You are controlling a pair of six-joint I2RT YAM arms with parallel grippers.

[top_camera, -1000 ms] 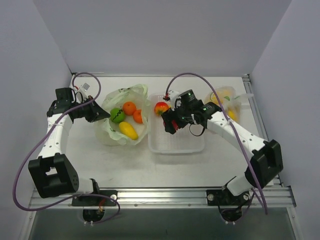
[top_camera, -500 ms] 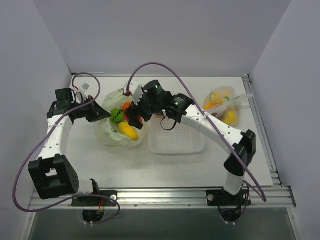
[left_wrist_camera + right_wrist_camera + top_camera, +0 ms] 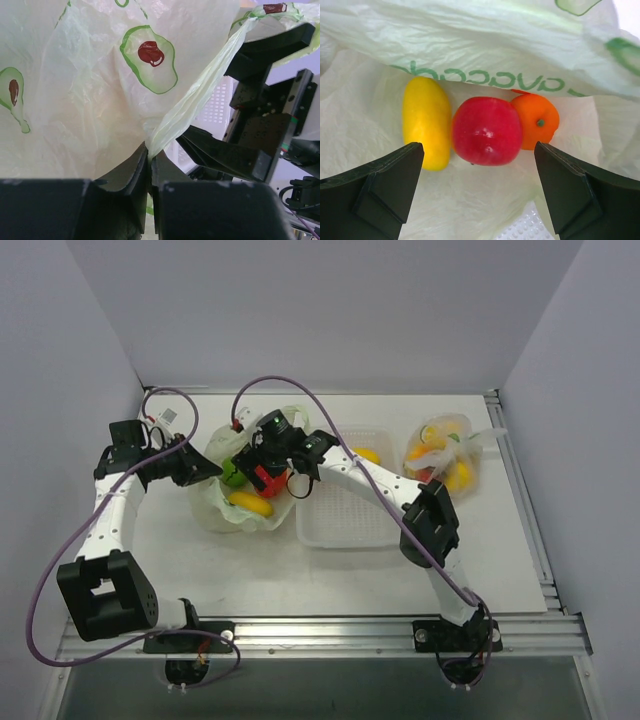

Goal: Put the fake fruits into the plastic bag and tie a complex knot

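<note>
Several fake fruits (image 3: 486, 131) inside plastic bag (image 3: 90, 100), left pincer (image 3: 150, 152) nipping its rim; right pincer (image 3: 479, 150) wide above

The red apple (image 3: 486, 131) is no longer carried above the white basket (image 3: 350, 530); it is laid inside the plastic bag (image 3: 212, 508), released by the right gripper (image 3: 476, 148), whose jaws are now spread wide.

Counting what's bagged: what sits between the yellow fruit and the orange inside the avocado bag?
The red apple, close against the yellow fruit and the orange, seen in the right wrist view.
</note>
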